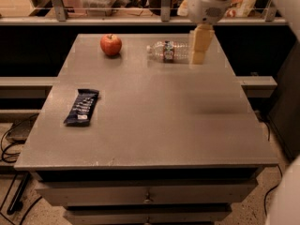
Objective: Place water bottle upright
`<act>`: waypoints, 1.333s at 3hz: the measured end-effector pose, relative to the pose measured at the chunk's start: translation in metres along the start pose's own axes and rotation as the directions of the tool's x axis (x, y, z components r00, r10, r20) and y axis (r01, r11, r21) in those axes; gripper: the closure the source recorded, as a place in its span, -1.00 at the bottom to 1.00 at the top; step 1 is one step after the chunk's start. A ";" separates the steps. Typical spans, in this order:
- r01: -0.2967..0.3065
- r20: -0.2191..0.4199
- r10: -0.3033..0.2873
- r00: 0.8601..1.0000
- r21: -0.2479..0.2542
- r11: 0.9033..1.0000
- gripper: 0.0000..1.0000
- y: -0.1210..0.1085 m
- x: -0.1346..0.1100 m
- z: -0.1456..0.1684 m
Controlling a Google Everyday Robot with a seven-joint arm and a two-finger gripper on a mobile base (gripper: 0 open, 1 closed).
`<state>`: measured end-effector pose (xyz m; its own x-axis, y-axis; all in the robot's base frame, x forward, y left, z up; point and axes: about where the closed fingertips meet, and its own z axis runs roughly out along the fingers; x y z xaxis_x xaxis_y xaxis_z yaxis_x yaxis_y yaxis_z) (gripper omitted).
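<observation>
The grey bench (pixel 154 111) fills most of the frame, its near edge running across the lower part above a drawer front (pixel 147 196) and its far edge lying just below a horizontal rail (pixel 117 20) at the top. The whole middle and lower right of the bench top is bare, so the widest open room lies there. A dark snack bar (pixel 82 107) lies flat at centre left, near the left edge. A red apple (pixel 111 44) sits at the upper left, near the far edge.

The water bottle (pixel 168 51) lies on its side at upper centre, parallel to the far edge, well apart from the apple to its left. Its narrow end points left and its dark label faces up.

The arm (pixel 208 3) comes in from the top of the frame, right of centre, with a rounded white wrist housing. Under it the cream pincer (pixel 198 57) hangs down at a slight tilt, just at the bottle's right end and overlapping it in this view. Whether it touches the bottle, and whether it is apart or together, cannot be told
</observation>
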<state>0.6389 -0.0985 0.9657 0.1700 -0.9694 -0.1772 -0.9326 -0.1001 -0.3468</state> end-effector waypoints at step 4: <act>-0.072 -0.086 0.079 0.993 0.084 0.994 -1.00 -0.068 0.016 0.052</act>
<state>0.7217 -0.0955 0.9389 0.0672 -0.9900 -0.1239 -0.9123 -0.0107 -0.4094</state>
